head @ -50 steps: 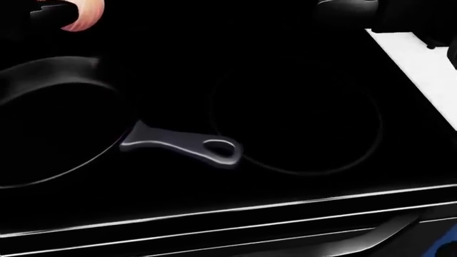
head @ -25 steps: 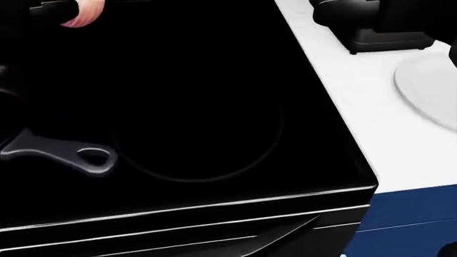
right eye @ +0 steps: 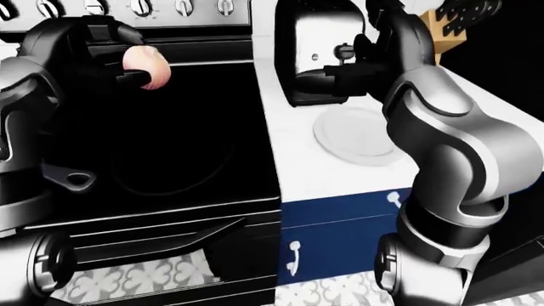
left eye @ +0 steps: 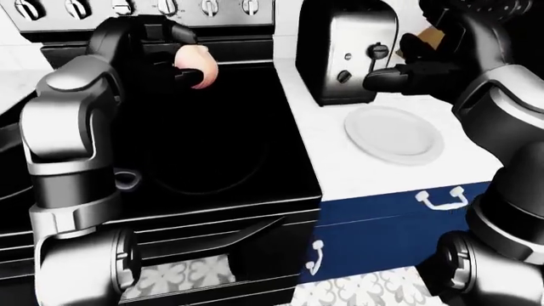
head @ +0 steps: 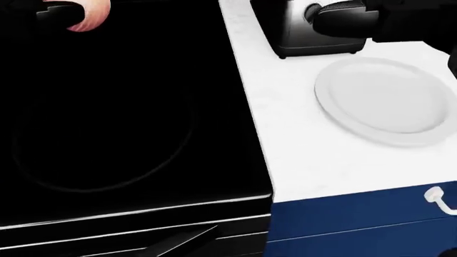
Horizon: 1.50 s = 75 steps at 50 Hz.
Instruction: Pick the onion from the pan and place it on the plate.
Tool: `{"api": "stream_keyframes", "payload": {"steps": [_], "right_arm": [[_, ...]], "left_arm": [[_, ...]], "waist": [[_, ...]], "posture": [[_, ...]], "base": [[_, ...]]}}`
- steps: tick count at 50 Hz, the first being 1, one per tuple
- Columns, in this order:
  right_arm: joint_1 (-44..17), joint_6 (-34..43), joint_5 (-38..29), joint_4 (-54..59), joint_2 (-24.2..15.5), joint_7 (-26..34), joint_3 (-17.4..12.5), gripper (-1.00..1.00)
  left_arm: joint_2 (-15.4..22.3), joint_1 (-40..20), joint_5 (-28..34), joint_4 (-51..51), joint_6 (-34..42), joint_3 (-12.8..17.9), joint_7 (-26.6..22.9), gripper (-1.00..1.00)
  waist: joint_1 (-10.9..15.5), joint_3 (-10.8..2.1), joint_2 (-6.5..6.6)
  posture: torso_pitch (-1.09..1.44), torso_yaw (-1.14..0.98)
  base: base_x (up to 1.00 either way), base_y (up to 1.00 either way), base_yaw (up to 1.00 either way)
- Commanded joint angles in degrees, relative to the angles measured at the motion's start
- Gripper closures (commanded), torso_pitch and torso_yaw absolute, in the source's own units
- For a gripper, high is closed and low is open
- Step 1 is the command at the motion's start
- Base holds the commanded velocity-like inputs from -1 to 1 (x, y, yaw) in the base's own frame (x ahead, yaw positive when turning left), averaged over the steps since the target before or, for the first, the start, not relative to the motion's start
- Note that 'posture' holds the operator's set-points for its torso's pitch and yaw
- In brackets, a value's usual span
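While its dark fingers are closing around the onion (left eye: 196,66), the left hand (left eye: 170,60) is holding that pinkish bulb aloft over the black stove (left eye: 212,153), near the top left of the left-eye view and just below the row of control knobs (left eye: 166,6). Beneath the raised left arm, only the looped end of the pan handle (right eye: 74,180) is showing at the left edge of the right-eye view; the pan's bowl is lying outside or behind the arm, so its contents cannot be judged. A faint burner ring (head: 100,144) is marking the glass surface below the onion. To the right of the stove, the white counter (head: 285,134) is carrying the white plate (head: 389,101), which is lying bare and well apart from the onion. Above the plate in the head view, the right hand (left eye: 400,76) is hovering beside the toaster (left eye: 344,54), apparently holding nothing, though whether its fingers are spread or curled cannot be told. Below the counter, a blue drawer (left eye: 400,223) is showing white handles.
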Motion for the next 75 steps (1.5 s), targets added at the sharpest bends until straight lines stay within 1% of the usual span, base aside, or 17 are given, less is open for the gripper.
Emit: {"api": "stream_keyframes", "payload": {"steps": [1, 5, 6, 10, 15, 18, 19, 30, 33, 34, 38, 42, 43, 45, 46, 55, 75], "right_arm": [[-1.86, -1.84, 0.3, -1.09, -0.46, 0.19, -0.29, -1.0], [-1.82, -1.68, 0.44, -1.23, -0.47, 0.16, -0.31, -1.0], [-1.94, -1.56, 0.52, -1.24, -0.51, 0.13, -0.37, -1.0], [-1.84, -1.62, 0.56, -1.26, -0.57, 0.16, -0.33, -1.0], [-1.83, -1.76, 0.65, -1.17, -0.66, 0.23, -0.35, -1.0], [-1.96, -1.29, 0.87, -1.46, -0.61, 0.05, -0.42, -1.0], [-2.03, -1.18, 0.92, -1.49, -0.58, -0.03, -0.44, -1.0], [-0.79, -1.76, 0.76, -1.94, -0.24, 0.06, -0.21, -1.0], [-0.96, -1.46, 0.79, -2.03, -0.23, -0.03, -0.27, -1.0], [-0.9, -1.55, 0.76, -1.97, -0.22, -0.01, -0.29, -1.0], [-0.83, -1.58, 0.69, -2.05, -0.13, -0.04, -0.21, -1.0], [-0.78, -1.43, 0.68, -2.32, 0.06, -0.19, -0.17, -1.0], [-0.69, -1.67, 0.64, -2.21, 0.1, -0.15, -0.28, -1.0], [-1.1, -1.14, 0.91, -2.34, -0.02, -0.37, -0.63, -1.0], [-1.0, -1.19, 0.94, -2.4, -0.07, -0.37, -0.63, -1.0], [-0.78, -1.71, 1.08, -2.19, -0.02, -0.51, -0.24, -1.0], [-0.78, -2.47, 0.13, -1.76, 0.32, -0.05, 0.21, -1.0]], "left_arm": [[1.48, -2.57, 0.4, -2.32, -2.15, 1.86, 0.94, 0.4], [1.43, -2.57, 0.4, -2.3, -2.16, 1.88, 0.94, 0.4], [1.44, -2.62, 0.4, -2.21, -2.22, 1.9, 0.97, 0.4], [1.42, -2.92, 0.41, -2.31, -1.91, 1.76, 0.98, 0.4], [1.42, -2.9, 0.46, -2.26, -1.99, 1.74, 0.91, 0.38], [1.32, -2.71, 0.44, -2.24, -2.15, 1.8, 0.9, 0.39], [1.35, -2.67, 0.44, -2.36, -2.04, 1.82, 0.9, 0.4], [1.27, -1.95, 0.19, -2.94, -1.92, 2.01, 1.09, 0.4], [1.32, -1.86, 0.14, -2.94, -1.96, 2.09, 1.16, 0.41], [1.34, -1.85, 0.11, -3.05, -1.84, 2.09, 1.18, 0.4], [1.36, -1.96, 0.04, -2.79, -2.08, 2.09, 1.23, 0.41], [1.29, -1.59, -0.04, -2.88, -2.27, 2.13, 1.29, 0.42], [1.29, -1.55, -0.06, -2.79, -2.42, 2.14, 1.32, 0.41], [1.38, -1.98, -0.12, -2.99, -1.89, 2.04, 1.34, 0.42], [1.36, -2.04, -0.1, -2.9, -1.96, 2.02, 1.38, 0.42], [1.15, -1.74, -0.21, -2.27, -2.83, 2.08, 1.53, 0.43], [0.98, -2.76, -0.85, -2.17, -2.54, 1.87, 1.98, 0.44]], "waist": [[0.31, -1.51, 0.06], [0.01, -2.38, 4.31], [0.41, -2.02, 2.35], [0.09, -3.25, 2.93], [0.26, -2.12, -0.25], [0.38, -3.23, -6.56], [0.22, -2.57, -4.08], [0.5, -1.77, 0.5], [0.26, -2.38, 3.48], [0.59, -2.21, 1.86], [0.11, -3.27, 2.67], [0.17, -2.22, 0.32], [0.19, -2.15, -0.52], [0.25, -1.69, -6.4], [0.44, -0.26, -4.15], [-0.77, -0.96, 1.55], [0.11, -1.96, -1.21]], "posture": [[0.0, 0.0], [0.0, 0.0], [0.0, 0.0], [0.0, 0.0], [0.0, 0.0], [0.0, 0.0], [0.0, 0.0], [0.0, 0.0], [0.0, 0.0], [0.0, 0.0], [0.0, 0.0], [0.0, 0.0], [0.0, 0.0], [0.0, 0.0], [0.0, 0.0], [0.0, 0.0], [0.0, 0.0]], "base": [[0.0, -0.39, 0.0], [0.0, -0.39, 0.0], [0.0, -0.38, 0.0], [0.0, -0.38, 0.0], [0.0, -0.38, 0.0], [0.0, -0.38, 0.0], [0.0, -0.38, 0.0], [0.0, -0.38, 0.0], [0.0, -0.37, 0.0], [0.0, -0.36, 0.0], [0.0, -0.34, 0.0], [0.0, -0.35, 0.0], [0.0, -0.16, 0.0], [0.0, 0.0, 0.0], [0.0, 0.0, 0.0], [0.0, 0.0, 0.0], [0.0, 0.0, 0.0]]}}
